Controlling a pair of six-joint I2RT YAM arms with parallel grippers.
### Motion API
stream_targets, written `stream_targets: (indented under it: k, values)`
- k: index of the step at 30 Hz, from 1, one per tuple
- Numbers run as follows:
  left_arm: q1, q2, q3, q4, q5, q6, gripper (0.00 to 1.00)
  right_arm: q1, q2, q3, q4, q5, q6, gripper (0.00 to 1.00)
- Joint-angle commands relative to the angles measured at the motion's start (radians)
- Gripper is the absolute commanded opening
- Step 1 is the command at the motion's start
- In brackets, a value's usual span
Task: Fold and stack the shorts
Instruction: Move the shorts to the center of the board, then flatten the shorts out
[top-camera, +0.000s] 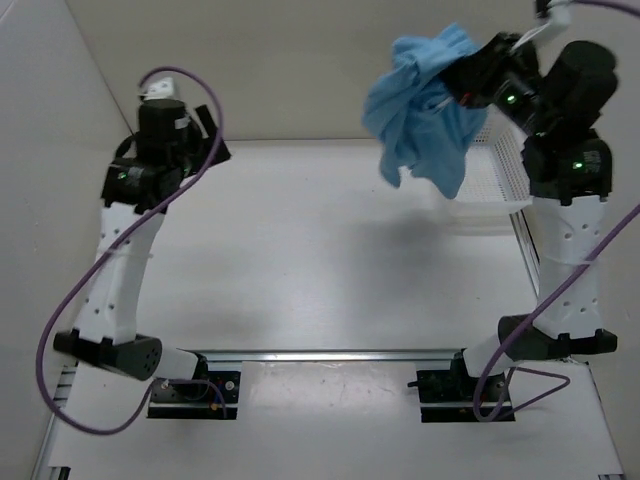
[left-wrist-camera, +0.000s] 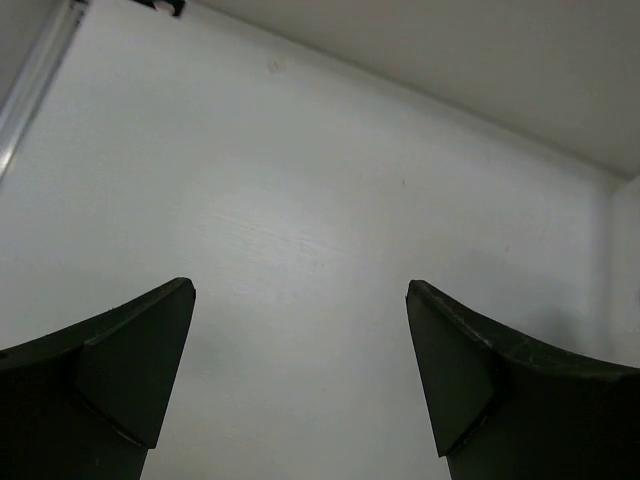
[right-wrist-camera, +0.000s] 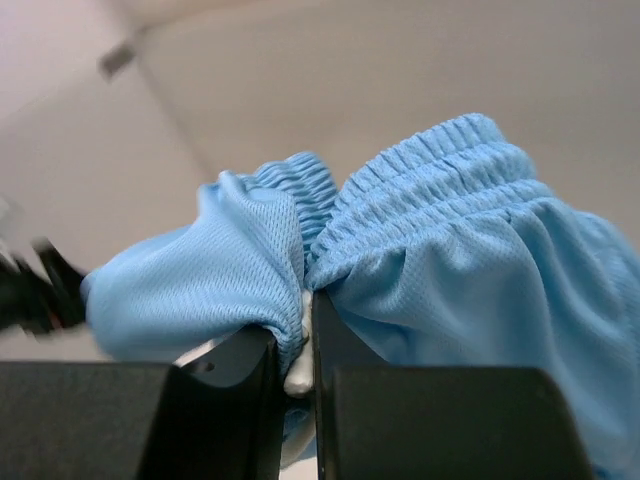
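My right pincer (right-wrist-camera: 308, 335) pinches the elastic waistband of the light sky-blue thin-fabric shorts (top-camera: 425, 105), which hang bunched in the air at one o'clock above the white mesh basket (top-camera: 497, 175). My left pincer (left-wrist-camera: 300, 365) is spread and empty. This looks like the pick-up step. Next I'd need to lay them flat on the white table (top-camera: 300, 250) at centre.

Mid table (top-camera: 300, 250) lies open; dangling shorts (top-camera: 425, 100) and basket (top-camera: 500, 160) block far right
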Motion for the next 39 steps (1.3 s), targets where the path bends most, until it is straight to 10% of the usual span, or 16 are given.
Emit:
stream_targets:
  k: [1, 3, 5, 7, 9, 12, 16, 18, 23, 24, 27, 39]
  values:
    - [0.066, -0.111, 0.031, 0.016, 0.011, -0.06, 0.99, 0.096, 0.022, -0.229, -0.022, -0.012, -0.047, 0.0]
    - [0.086, -0.111, 0.031, -0.01, 0.085, -0.046, 0.99, 0.156, -0.01, -0.402, -0.01, 0.051, -0.057, 0.14]
    - [0.095, -0.087, 0.031, -0.025, 0.134, -0.032, 0.99, 0.167, -0.02, -0.501, -0.01, 0.1, -0.057, 0.62]
    - [0.095, -0.087, -0.029, -0.026, 0.231, -0.009, 0.99, 0.151, -0.02, -0.585, -0.03, 0.146, -0.045, 0.88]
    - [0.083, -0.076, -0.104, -0.026, 0.313, 0.011, 0.99, 0.119, -0.05, -0.621, -0.056, 0.214, -0.035, 0.94]
    - [0.054, -0.065, -0.223, -0.007, 0.375, 0.02, 0.98, 0.09, -0.116, -0.694, -0.065, 0.273, -0.023, 0.95]
    - [-0.016, -0.091, -0.433, 0.036, 0.504, -0.007, 0.56, 0.09, -0.196, -0.818, -0.085, 0.298, -0.054, 0.32]
    - [-0.059, -0.145, -0.548, 0.076, 0.515, -0.041, 0.46, 0.09, -0.205, -0.872, -0.085, 0.205, -0.054, 0.25]
    - [-0.233, -0.217, -0.892, 0.172, 0.547, -0.317, 0.73, 0.232, -0.137, -0.955, -0.085, 0.171, -0.063, 0.55]
    - [-0.251, -0.217, -0.928, 0.194, 0.558, -0.355, 0.91, 0.258, -0.083, -0.943, -0.076, 0.171, -0.052, 0.56]
    - [-0.288, -0.226, -1.035, 0.261, 0.558, -0.464, 0.99, 0.355, 0.03, -0.877, -0.057, 0.186, -0.052, 0.56]
    - [-0.288, -0.055, -1.135, 0.435, 0.578, -0.557, 0.83, 0.493, 0.408, -0.635, -0.033, 0.162, -0.074, 0.71]
